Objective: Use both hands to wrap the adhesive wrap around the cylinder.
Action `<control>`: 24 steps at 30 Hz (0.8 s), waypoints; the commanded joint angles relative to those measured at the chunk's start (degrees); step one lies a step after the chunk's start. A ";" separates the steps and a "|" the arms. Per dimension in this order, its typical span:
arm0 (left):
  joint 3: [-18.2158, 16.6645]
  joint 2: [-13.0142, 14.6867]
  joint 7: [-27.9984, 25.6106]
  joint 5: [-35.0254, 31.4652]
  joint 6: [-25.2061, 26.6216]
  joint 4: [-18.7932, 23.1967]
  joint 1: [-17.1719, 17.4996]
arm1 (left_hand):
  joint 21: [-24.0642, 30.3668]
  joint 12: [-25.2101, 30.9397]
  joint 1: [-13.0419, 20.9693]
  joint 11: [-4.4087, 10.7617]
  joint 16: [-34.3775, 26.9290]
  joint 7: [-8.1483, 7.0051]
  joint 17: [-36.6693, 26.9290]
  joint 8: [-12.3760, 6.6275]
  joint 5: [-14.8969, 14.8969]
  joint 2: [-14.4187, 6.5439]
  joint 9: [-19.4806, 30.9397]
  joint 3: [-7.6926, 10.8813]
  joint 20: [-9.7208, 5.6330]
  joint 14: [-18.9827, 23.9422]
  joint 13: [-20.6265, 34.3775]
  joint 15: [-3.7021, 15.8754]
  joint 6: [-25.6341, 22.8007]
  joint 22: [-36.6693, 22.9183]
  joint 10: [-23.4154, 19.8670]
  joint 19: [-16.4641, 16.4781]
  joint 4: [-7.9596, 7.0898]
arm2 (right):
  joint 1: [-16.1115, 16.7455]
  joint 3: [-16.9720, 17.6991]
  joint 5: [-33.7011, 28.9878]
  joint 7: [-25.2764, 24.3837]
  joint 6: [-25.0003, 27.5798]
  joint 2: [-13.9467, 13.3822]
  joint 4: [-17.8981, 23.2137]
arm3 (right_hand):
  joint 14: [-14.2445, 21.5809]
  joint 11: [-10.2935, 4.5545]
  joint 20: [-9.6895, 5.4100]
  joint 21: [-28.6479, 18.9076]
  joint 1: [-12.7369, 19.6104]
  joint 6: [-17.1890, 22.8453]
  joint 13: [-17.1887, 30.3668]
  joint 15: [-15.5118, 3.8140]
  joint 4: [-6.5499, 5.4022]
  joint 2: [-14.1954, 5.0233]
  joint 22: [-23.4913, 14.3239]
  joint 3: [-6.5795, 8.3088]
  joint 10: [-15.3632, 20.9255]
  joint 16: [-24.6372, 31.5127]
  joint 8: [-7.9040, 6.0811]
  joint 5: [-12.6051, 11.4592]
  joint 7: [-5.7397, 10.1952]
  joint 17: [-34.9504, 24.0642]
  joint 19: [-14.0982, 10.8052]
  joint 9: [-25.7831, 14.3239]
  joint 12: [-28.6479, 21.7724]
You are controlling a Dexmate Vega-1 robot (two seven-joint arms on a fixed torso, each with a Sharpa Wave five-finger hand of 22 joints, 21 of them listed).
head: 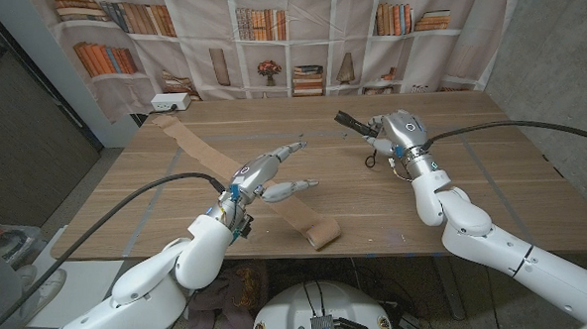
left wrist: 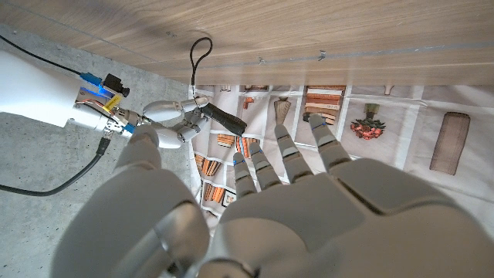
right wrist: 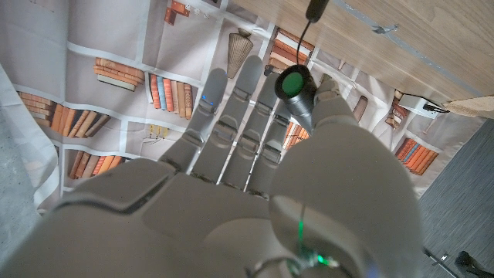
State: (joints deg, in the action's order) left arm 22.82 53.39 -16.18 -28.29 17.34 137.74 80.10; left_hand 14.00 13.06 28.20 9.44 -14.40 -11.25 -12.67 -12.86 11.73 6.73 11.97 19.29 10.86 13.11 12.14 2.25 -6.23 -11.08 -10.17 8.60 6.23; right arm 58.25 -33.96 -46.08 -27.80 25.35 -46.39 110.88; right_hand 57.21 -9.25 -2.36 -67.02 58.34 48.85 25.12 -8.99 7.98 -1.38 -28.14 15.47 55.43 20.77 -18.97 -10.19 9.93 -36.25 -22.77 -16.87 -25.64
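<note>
Head view. One strip of tan adhesive wrap (head: 237, 179) lies unrolled diagonally over the worktop (head: 502, 175), from the far left corner to its remaining roll at the near edge. One dark cylinder (head: 354, 123), with a cord loop hanging from it, is held above the worktop by the right hand (head: 389, 133), well apart from the wrap. The left hand (head: 271, 175) hovers over the middle of the strip, fingers spread, holding nothing. Count: one wrap, one cylinder, two hands.

Risks, as judged: the roll sits just at the near edge and a tug on the strip could pull it off. The strip could stick to itself or twist when lifted. The hanging cord could get bound in under the wrap.

Left wrist view. The left hand (left wrist: 293, 201) shows extended, parted fingers, empty. Beyond it the right hand (left wrist: 166, 123) pinches the cylinder (left wrist: 224, 120) by one end, a shallow grip that could slip under wrapping tension.

Right wrist view. The right hand (right wrist: 255, 154) holds the cylinder (right wrist: 297, 89) between thumb and fingers, its green end face toward the camera.
</note>
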 commanded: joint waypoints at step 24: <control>6.61 -1.90 0.93 -10.56 -5.08 -5.02 -2.97 | 1.47 0.11 1.42 1.08 -0.38 -0.11 -0.27 1.06 0.48 -0.84 0.18 0.23 -1.09 3.56 0.22 4.67 2.68 -0.32 -1.16 4.19 0.40 | 0.32 0.23 2.29 1.82 -2.22 -1.46 0.28 | -0.06 -1.74 -9.18 -0.65 6.46 2.54 0.40 -4.75 -0.22 -6.82 0.52 0.31 2.24 -0.46 0.08 -0.32 1.80 -0.43 0.40 -0.43 0.13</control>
State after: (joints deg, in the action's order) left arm 27.82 51.56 -17.43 -35.58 12.58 132.89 77.37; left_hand 15.06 13.57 29.18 10.43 -14.87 -11.31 -12.66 -12.40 11.72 5.35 11.98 19.47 9.63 16.49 12.13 2.35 -5.20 -11.07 -12.24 12.08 6.41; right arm 58.75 -33.92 -44.70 -27.44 24.47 -46.95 111.02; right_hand 57.21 -9.25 -2.66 -67.40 58.41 49.26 25.41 -8.99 7.98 -1.31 -27.60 15.47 55.43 20.33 -18.58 -10.13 9.93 -36.51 -22.47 -17.17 -25.42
